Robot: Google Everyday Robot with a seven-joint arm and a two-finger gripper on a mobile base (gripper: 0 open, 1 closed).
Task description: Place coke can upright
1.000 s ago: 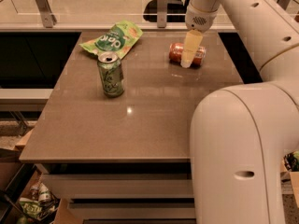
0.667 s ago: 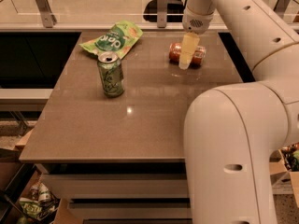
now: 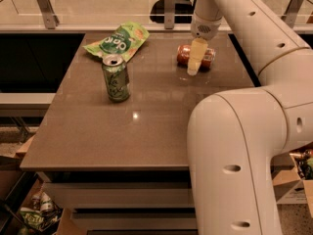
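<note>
The coke can (image 3: 183,55) is red-orange and lies on its side at the far right of the brown table (image 3: 146,126). My gripper (image 3: 193,68) hangs straight down from the white arm (image 3: 254,38). It sits right at the can's near side and covers the can's middle. Only the two ends of the can show on either side of it. The can rests on the table top.
A green drink can (image 3: 116,78) stands upright at the left centre of the table. A green snack bag (image 3: 117,40) lies at the far left. The arm's large white link (image 3: 234,165) fills the right foreground. A glass railing (image 3: 98,4) runs behind the table.
My gripper has moved slightly left and down at the coke can. The big arm link in the foreground has swung left. The cans and bag have not moved.
</note>
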